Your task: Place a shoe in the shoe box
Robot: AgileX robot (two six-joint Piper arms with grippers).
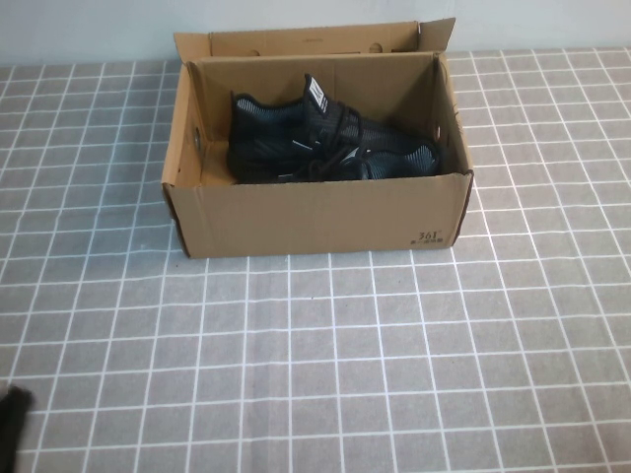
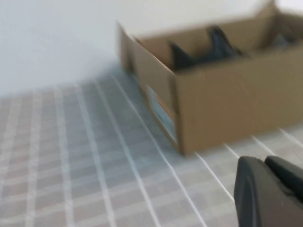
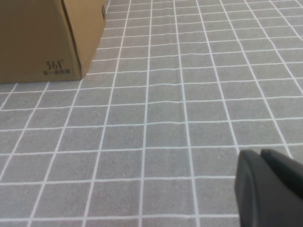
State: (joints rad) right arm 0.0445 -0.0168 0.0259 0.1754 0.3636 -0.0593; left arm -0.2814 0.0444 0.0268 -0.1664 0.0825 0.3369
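Inside the box (image 1: 315, 212), at 12 o'clock, the shoe (image 1: 330, 148) already sits. Left gripper (image 2: 267, 189) and right gripper (image 3: 270, 187) wait at the front left and front right, fingers clenched on nothing. Nothing looks left to do.

One shoe box (image 1: 315, 212), two shoes (image 1: 330, 143) inside, two grippers (image 2: 270, 191).

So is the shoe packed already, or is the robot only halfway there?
It looks done: the shoe lies inside the open shoe box, whose lid is folded back. Nothing is in hand: the left gripper is shut and empty at the table's near left, and the right gripper is shut and empty over bare cloth. Nothing appears left.
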